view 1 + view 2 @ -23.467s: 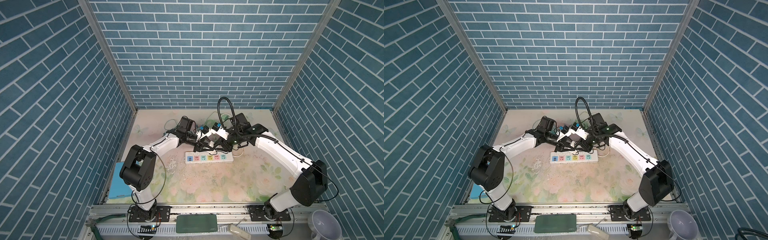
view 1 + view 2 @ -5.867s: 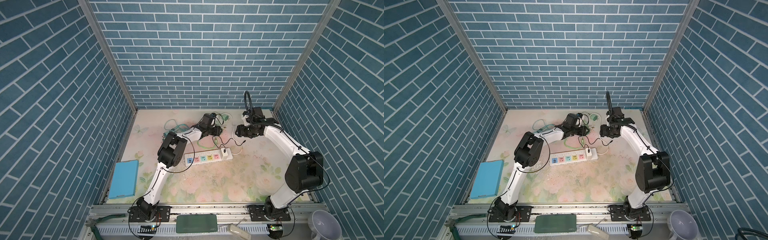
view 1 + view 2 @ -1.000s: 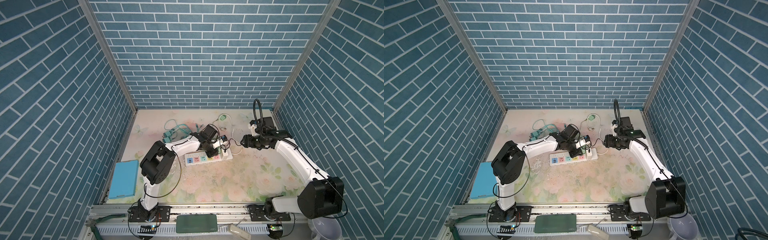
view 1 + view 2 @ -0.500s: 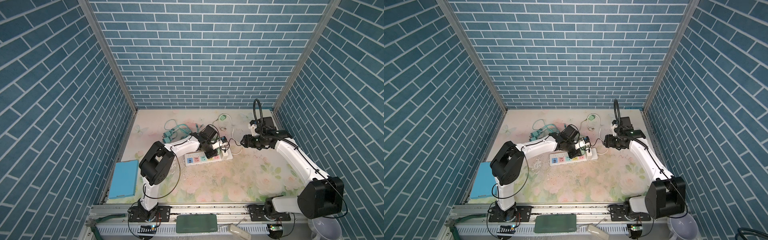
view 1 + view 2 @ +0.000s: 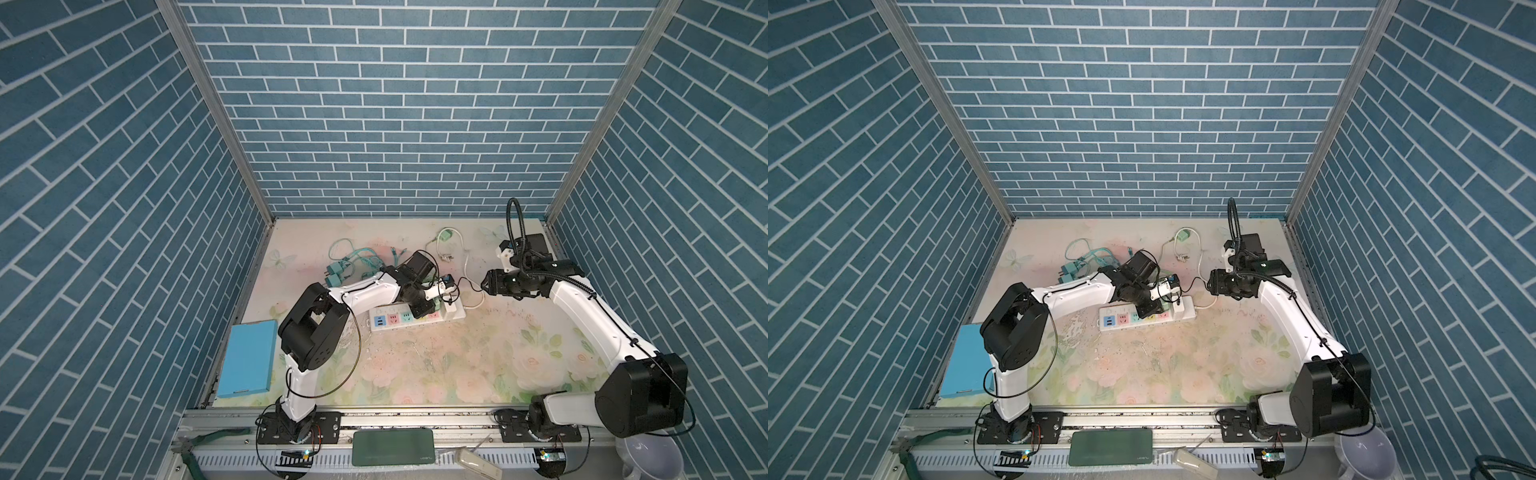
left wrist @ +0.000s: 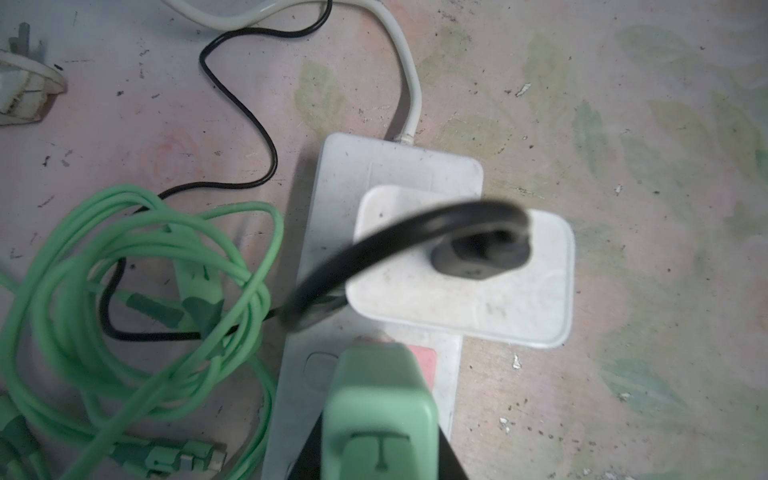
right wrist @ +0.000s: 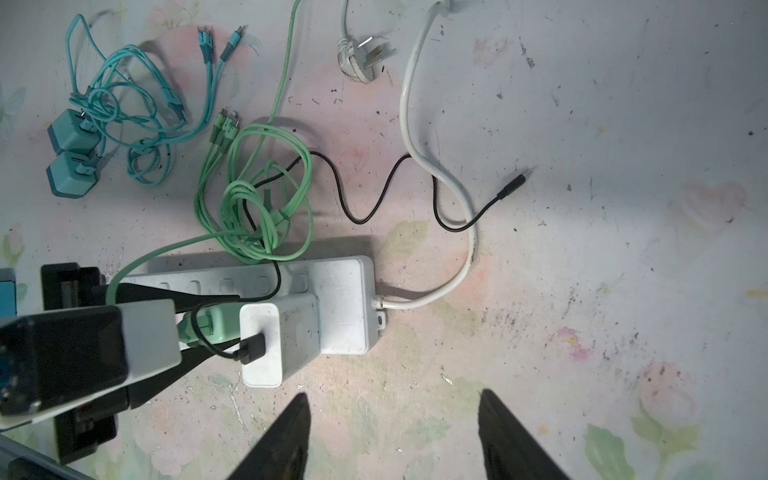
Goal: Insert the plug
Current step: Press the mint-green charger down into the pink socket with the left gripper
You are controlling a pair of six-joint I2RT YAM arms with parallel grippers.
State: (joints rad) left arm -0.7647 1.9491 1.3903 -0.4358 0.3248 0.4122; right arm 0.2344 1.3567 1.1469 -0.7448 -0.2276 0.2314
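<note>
**Mint plug clamped over the strip, right jaws wide and empty**

The left gripper [image 5: 431, 306] is clamped on the mint-green plug [image 6: 380, 411], a smooth, round-cornered plastic block with a black finger on each side. The plug sits over the white power strip [image 6: 365, 170], above a pink socket panel and just beside the white adapter [image 6: 461, 299]. Whether its pins are seated cannot be told.

The adapter is a glossy, scuffed slab at the strip's cord end, and a thin black cable [image 6: 245, 112] snakes away from it. A rubbery green cable [image 6: 124, 270] lies in loose coils against the strip's far long edge.

The right gripper [image 7: 392, 399] hangs with its tapered black jaws wide apart and nothing between them, off the strip's cord end. The stiff white cord [image 7: 415, 124] loops away from there. The speckled floral mat [image 7: 602, 270] is bare on that side and along the strip's near edge.
</note>
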